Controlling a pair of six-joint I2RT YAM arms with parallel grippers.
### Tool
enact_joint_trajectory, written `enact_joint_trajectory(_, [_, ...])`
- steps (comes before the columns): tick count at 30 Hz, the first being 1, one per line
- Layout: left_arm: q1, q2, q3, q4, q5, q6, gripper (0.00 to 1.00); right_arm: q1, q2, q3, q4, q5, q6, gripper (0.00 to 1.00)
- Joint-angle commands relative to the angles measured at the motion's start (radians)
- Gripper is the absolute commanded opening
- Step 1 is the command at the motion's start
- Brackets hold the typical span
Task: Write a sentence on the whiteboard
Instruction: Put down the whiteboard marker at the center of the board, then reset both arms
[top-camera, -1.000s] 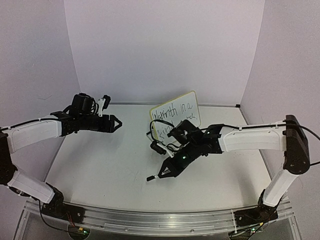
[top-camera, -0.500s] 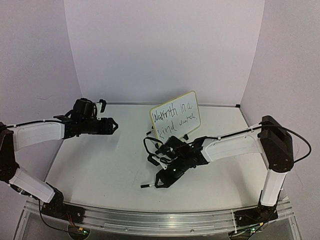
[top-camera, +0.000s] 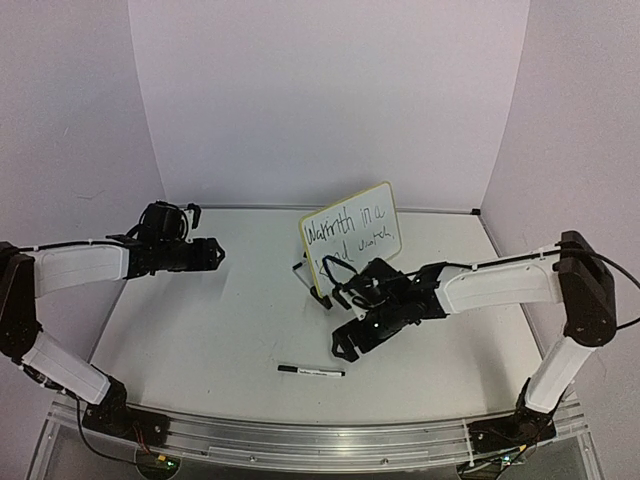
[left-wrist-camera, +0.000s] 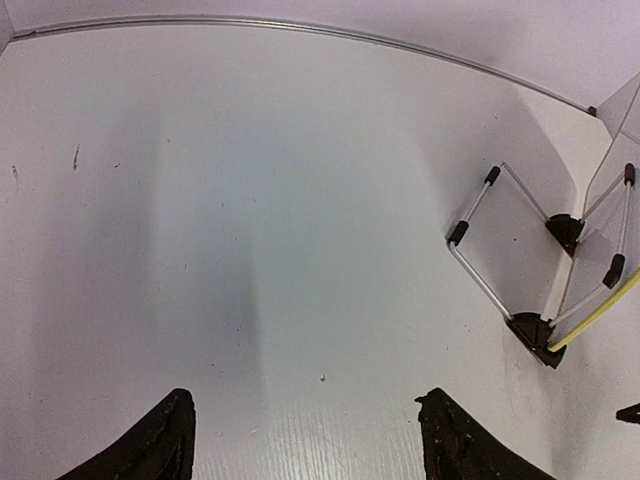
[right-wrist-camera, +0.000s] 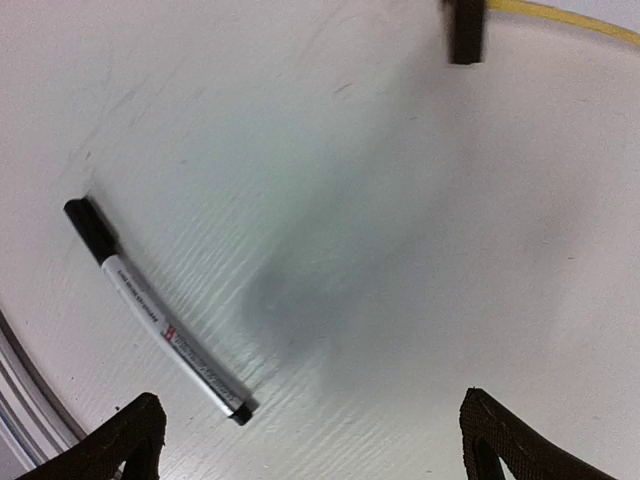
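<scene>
The whiteboard (top-camera: 350, 240) stands tilted at the back centre of the table, with the sentence (top-camera: 345, 232) in two lines of black handwriting. A black-capped marker (top-camera: 312, 371) lies flat on the table near the front; in the right wrist view the marker (right-wrist-camera: 160, 325) is left of the jaws. My right gripper (top-camera: 345, 345) hovers open just right of it, holding nothing (right-wrist-camera: 315, 435). My left gripper (top-camera: 215, 253) is open and empty (left-wrist-camera: 305, 430), well left of the board. The board's wire stand (left-wrist-camera: 490, 260) and a clip foot (left-wrist-camera: 535, 330) show in the left wrist view.
White walls close the table in at the back and both sides. A metal rail (top-camera: 320, 440) runs along the front edge. A black clip foot (right-wrist-camera: 465, 30) and the yellow rim (right-wrist-camera: 560, 15) sit at the top of the right wrist view.
My right gripper opened and let go of the marker, which now lies on the table; the gripper pulled back to the right. My left gripper drew slightly left and stayed open.
</scene>
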Motion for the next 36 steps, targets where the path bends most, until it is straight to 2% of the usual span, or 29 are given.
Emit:
enact_joint_trajectory(1, [0.077, 0.042, -0.006, 0.063, 0.023, 0.015, 0.77, -0.14, -0.07, -0.038, -0.004, 0.076, 0.078, 0.98])
enact_joint_trajectory(10, [0.262, 0.045, -0.011, 0.092, 0.036, 0.008, 0.77, -0.489, -0.192, -0.137, 0.028, 0.209, 0.074, 0.98])
enact_joint_trajectory(15, [0.291, -0.02, -0.006, 0.08, -0.077, 0.056, 0.79, -0.664, -0.264, -0.163, 0.062, 0.232, 0.051, 0.98])
enact_joint_trajectory(19, [0.292, -0.103, -0.02, 0.076, -0.193, 0.104, 0.79, -0.744, -0.341, -0.2, 0.122, 0.35, 0.039, 0.98])
enact_joint_trajectory(22, [0.291, -0.192, -0.083, 0.134, -0.279, 0.146, 0.81, -0.754, -0.416, -0.292, 0.272, 0.432, -0.002, 0.98])
enact_joint_trajectory(25, [0.29, -0.282, -0.173, 0.214, -0.347, 0.176, 0.84, -0.755, -0.495, -0.415, 0.503, 0.455, -0.059, 0.98])
enact_joint_trajectory(30, [0.29, -0.418, -0.354, 0.386, -0.355, 0.221, 0.92, -0.756, -0.566, -0.628, 0.836, 0.506, -0.17, 0.98])
enact_joint_trajectory(32, [0.29, -0.439, -0.411, 0.448, -0.368, 0.229, 0.94, -0.76, -0.569, -0.688, 0.96, 0.532, -0.199, 0.98])
enact_joint_trajectory(36, [0.29, -0.397, -0.454, 0.474, -0.39, 0.207, 0.94, -0.772, -0.53, -0.75, 1.075, 0.542, -0.22, 0.98])
